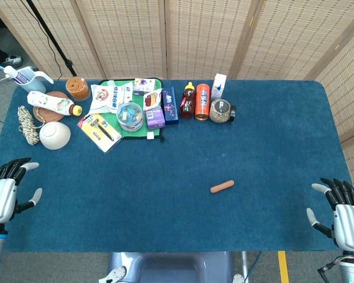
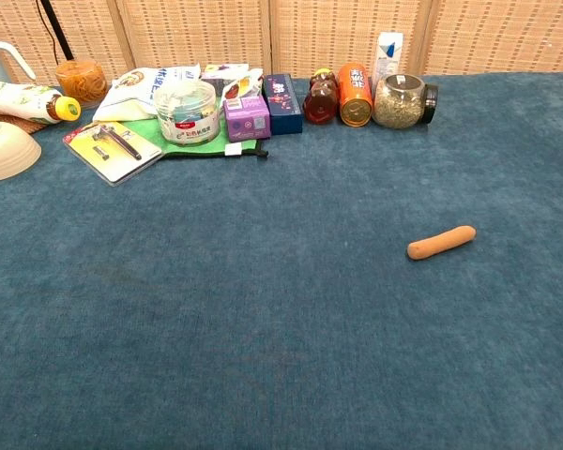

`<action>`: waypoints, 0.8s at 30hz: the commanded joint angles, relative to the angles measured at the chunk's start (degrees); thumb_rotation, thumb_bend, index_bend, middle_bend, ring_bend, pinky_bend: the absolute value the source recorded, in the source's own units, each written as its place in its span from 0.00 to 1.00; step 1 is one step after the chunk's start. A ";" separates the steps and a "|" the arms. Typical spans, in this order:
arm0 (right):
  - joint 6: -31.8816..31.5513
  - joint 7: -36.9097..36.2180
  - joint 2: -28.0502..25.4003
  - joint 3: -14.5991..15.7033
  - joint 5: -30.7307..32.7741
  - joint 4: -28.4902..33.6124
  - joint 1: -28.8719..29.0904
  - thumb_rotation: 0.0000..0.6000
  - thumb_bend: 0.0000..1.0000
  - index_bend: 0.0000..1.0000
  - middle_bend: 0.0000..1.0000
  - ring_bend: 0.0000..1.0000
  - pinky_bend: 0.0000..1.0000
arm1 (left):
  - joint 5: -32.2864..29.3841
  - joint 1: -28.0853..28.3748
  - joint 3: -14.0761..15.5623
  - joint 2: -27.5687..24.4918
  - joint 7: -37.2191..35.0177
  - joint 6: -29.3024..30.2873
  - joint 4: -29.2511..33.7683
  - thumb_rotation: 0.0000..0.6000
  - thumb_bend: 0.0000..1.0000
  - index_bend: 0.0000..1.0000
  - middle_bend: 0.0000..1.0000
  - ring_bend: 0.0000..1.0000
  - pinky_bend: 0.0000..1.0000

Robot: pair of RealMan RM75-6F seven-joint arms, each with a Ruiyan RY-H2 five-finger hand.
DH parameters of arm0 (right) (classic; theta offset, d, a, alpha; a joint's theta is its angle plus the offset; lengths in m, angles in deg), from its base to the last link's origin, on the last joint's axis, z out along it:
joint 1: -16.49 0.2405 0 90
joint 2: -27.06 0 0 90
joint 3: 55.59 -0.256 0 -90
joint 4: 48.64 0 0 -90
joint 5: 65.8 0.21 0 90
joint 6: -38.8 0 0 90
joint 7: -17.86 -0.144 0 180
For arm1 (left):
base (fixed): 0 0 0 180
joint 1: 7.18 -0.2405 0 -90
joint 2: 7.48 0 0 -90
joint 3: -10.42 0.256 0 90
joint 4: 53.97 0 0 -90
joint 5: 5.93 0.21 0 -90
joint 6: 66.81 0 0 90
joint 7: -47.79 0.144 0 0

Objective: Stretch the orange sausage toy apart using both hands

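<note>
At the left edge of the blue carpeted table (image 1: 271, 130), the robot's left hand (image 1: 6, 191) hovers with fingers spread apart and nothing in them. Behind it, along the far left of the table, lie a coiled rope (image 1: 28, 124), a white bowl (image 1: 54, 135) and a white squeeze bottle with a yellow cap (image 1: 54, 104). Further right sits a cluster of goods: a yellow blister card of tools (image 1: 99, 132), a clear round tub of small coloured items (image 1: 130, 116), a purple box (image 1: 155, 117), a dark blue box (image 1: 170, 105), a dark red bottle (image 1: 187, 101), an orange can (image 1: 202, 101) and a glass jar of grains lying on its side (image 1: 222, 111). The orange sausage toy (image 1: 222, 187) lies alone on open carpet right of centre, slightly tilted, well apart from both hands; the chest view shows it flat on the surface (image 2: 441, 242). At the right edge, the right hand (image 1: 341, 212) is likewise released, fingers apart, grasping nothing.
</note>
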 commanded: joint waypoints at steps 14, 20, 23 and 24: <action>0.52 -0.62 0.19 0.07 0.02 -0.66 0.25 1.00 0.35 0.27 0.17 0.10 0.05 | 0.35 -0.14 0.01 -0.31 0.45 0.29 0.43 1.00 0.31 0.26 0.18 0.11 0.12; 0.65 -0.83 0.23 0.04 0.21 -0.90 0.27 1.00 0.35 0.27 0.17 0.10 0.05 | 0.52 0.12 -0.14 -0.24 1.12 0.19 0.69 1.00 0.31 0.26 0.18 0.11 0.12; 0.82 -1.33 0.24 0.00 0.32 -1.16 0.34 1.00 0.35 0.28 0.17 0.10 0.05 | 0.89 0.18 -0.25 -0.38 1.38 0.42 1.06 1.00 0.31 0.26 0.18 0.11 0.12; 0.87 -1.60 0.23 0.01 0.25 -1.28 0.38 1.00 0.35 0.29 0.17 0.10 0.05 | 1.00 0.19 -0.27 -0.48 1.49 0.49 1.21 1.00 0.31 0.26 0.18 0.11 0.12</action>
